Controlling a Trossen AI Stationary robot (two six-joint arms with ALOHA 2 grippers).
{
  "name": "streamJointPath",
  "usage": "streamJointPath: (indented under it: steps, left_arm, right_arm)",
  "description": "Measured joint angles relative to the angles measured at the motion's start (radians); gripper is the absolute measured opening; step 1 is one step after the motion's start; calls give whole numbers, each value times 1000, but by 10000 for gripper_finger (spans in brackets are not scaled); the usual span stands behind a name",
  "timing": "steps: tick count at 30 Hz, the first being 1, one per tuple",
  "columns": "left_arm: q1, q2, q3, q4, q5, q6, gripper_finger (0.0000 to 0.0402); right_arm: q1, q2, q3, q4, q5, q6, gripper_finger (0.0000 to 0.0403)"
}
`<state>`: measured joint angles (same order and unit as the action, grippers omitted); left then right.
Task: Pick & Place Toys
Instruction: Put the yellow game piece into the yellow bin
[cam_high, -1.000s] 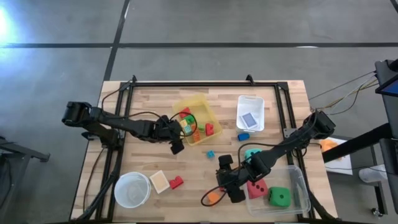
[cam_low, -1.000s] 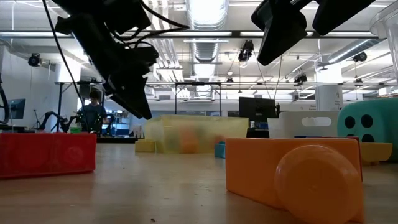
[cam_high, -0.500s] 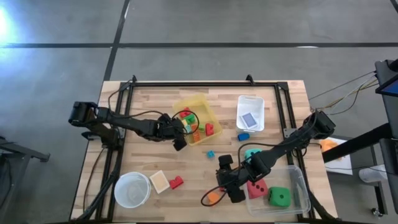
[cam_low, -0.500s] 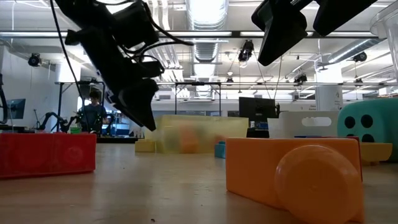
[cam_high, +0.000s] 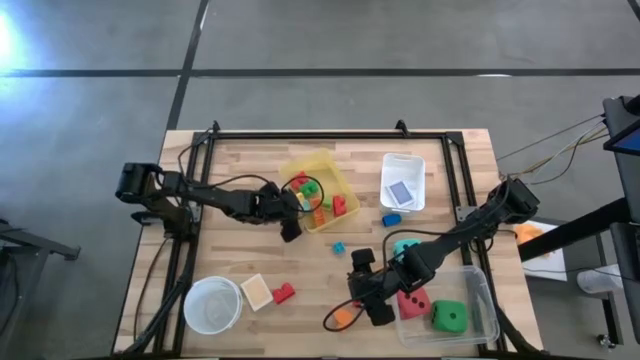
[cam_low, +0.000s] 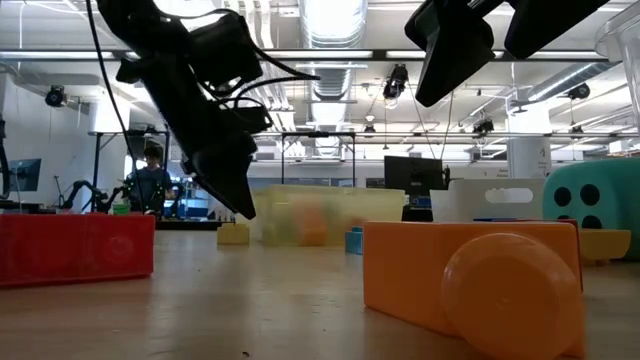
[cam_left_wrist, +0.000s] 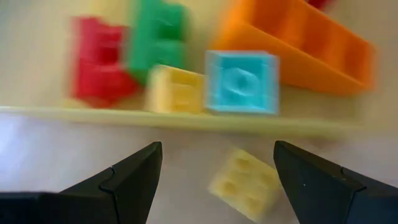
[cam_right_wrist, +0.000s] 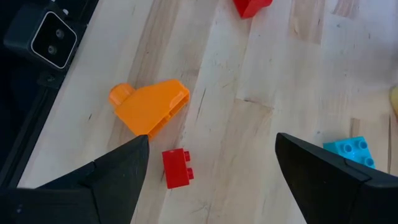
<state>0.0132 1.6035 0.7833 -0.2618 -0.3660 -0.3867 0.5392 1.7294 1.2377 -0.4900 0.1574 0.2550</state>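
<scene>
My left gripper (cam_high: 290, 228) stands open, slanting down at the near left wall of the yellow bin (cam_high: 318, 190). In the left wrist view a small pale yellow block (cam_left_wrist: 244, 182) lies on the table between its fingers, just outside the bin wall (cam_left_wrist: 186, 118); red, green, yellow, cyan and orange blocks lie inside. My right gripper (cam_high: 370, 300) hangs open above an orange toy (cam_right_wrist: 149, 106) and a small red block (cam_right_wrist: 176, 168). A pink-red die (cam_high: 412, 302) and a green die (cam_high: 449, 317) sit in the clear bin (cam_high: 480, 295). A teal die (cam_high: 405, 247) rests on the table.
A white bowl (cam_high: 212, 305), a cream square (cam_high: 257, 291) and a red block (cam_high: 284, 293) lie near left. A white bin (cam_high: 403, 180) stands far right, with a blue block (cam_high: 390, 219) and a teal block (cam_high: 338, 247) loose on the wood.
My left gripper has moved a little toward the table's right edge and sunk, coming closer to the yellow bin's wall; its fingers keep the same gap. The right arm has kept still.
</scene>
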Motion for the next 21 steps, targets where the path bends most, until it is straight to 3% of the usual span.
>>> streamJointPath:
  steps: [5, 21]
  left_arm:
    - [-1, 0, -2, 5, 142, 83, 312]
    - [2, 1, -3, -15, 150, 297, 312]
  right_arm:
    - [0, 0, 0, 0, 0, 0, 343]
    - [0, 0, 0, 1, 0, 0, 343]
